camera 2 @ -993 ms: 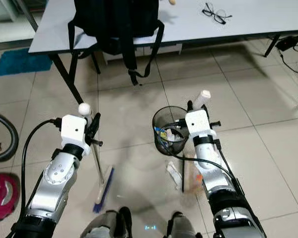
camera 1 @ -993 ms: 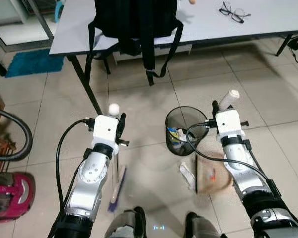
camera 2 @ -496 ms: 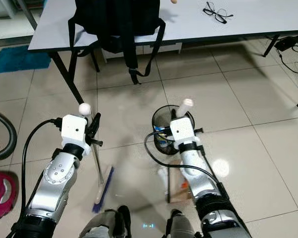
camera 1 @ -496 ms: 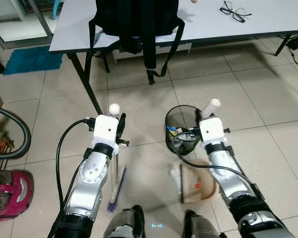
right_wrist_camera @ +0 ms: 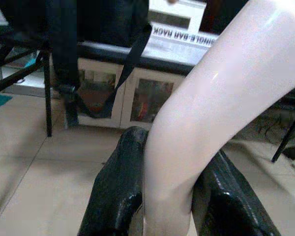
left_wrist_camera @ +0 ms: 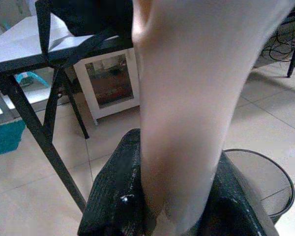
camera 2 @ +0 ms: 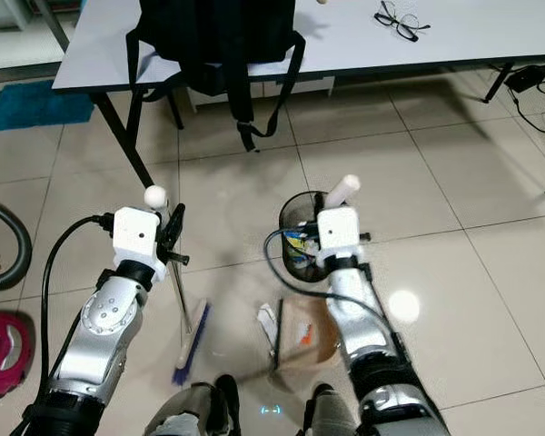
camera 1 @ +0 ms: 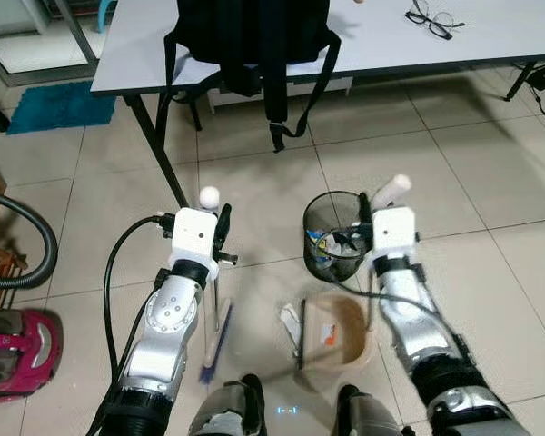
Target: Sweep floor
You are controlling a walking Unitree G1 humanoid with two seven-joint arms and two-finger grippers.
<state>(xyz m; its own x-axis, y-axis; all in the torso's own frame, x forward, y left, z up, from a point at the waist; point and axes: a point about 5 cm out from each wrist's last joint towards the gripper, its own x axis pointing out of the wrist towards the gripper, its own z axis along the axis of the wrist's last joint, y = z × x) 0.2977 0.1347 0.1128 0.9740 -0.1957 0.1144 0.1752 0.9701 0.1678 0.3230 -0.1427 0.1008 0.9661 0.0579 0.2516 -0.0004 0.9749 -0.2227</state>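
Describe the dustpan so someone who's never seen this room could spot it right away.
Start at the grey table with the black backpack, then drop to the black mesh bin on the tiles. The dustpan lies just on the robot's side of that bin, below the right gripper: a flat tan scoop, unlike the blue-bristled broom to its left.

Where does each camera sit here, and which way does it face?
Left eye, right eye: head, looking down at both arms, broom, dustpan, bin.
Left wrist: along left pincer shut on broom handle, towards table, bin.
Right wrist: along right pincer shut on dustpan handle, towards backpack.
Shared: backpack, table.
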